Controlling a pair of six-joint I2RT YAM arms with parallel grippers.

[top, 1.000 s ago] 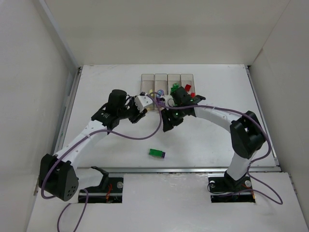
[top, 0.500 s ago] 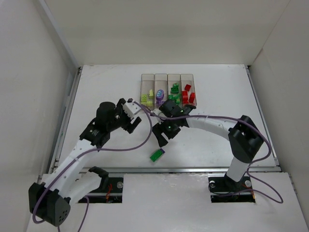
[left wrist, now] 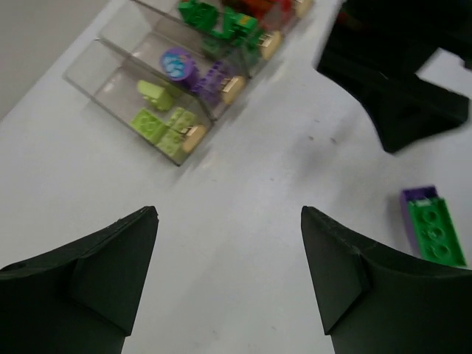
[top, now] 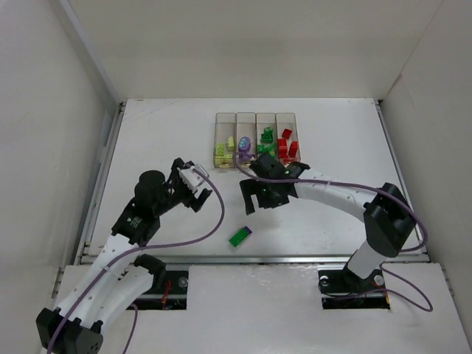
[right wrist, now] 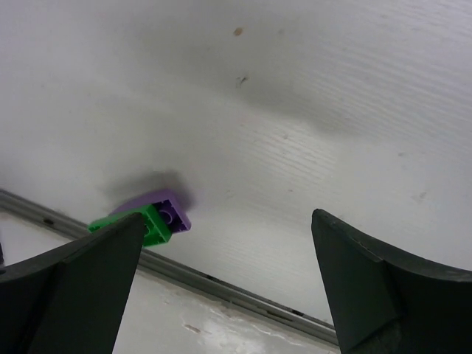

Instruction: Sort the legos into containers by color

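You're on the pick-up of the one loose green-and-purple lego (top: 240,236), lying on the table (top: 332,221) well apart from the containers (top: 245,122); right gripper (right wrist: 227,221) and left gripper (left wrist: 228,214) both gape wide, empty, so lower the left over it and close

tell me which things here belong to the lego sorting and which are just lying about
Job: containers, sorted legos in them, loose green-and-purple lego, left end effector, right end effector, both open.
Just there: purple cable, table, metal rail.
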